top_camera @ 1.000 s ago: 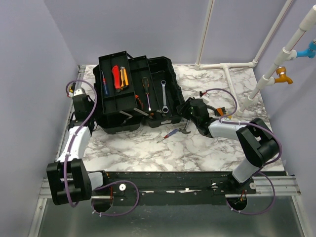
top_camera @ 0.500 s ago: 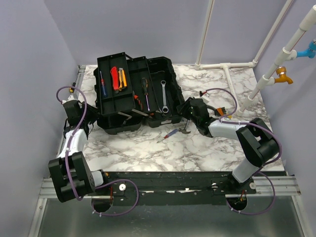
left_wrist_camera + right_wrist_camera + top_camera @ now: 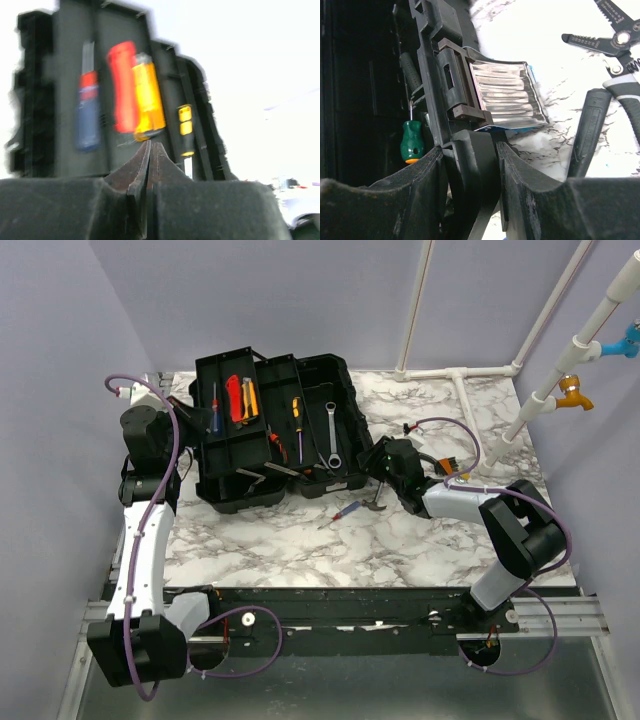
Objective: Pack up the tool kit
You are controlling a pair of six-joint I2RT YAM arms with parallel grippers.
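The black toolbox [image 3: 338, 380] lies open at the table's back left, with its tray [image 3: 222, 445] raised over the left half. The tray holds a blue screwdriver [image 3: 88, 112], a red knife [image 3: 122, 85] and a yellow knife [image 3: 146, 95]. A wrench [image 3: 331, 435] and a yellow-handled screwdriver [image 3: 297, 420] lie in the box. My left gripper [image 3: 200, 417] [image 3: 150, 145] is shut and empty, just off the tray's left edge. My right gripper [image 3: 376, 462] [image 3: 492, 150] is shut on the toolbox's right wall [image 3: 427, 75]. A small screwdriver [image 3: 345, 511] and a hammer [image 3: 376, 502] lie loose in front.
A wire stripper [image 3: 615, 37] and a silvery packet [image 3: 505, 95] lie on the marble beside the box's latch [image 3: 457, 82]. A green-handled screwdriver [image 3: 411, 142] sits inside the box. White pipes [image 3: 460, 375] run along the back right. Purple walls close in the left and back.
My left arm has risen and swung from the toolbox's near left corner up to the tray's left edge. The tray has shifted slightly left. The right arm has not moved.
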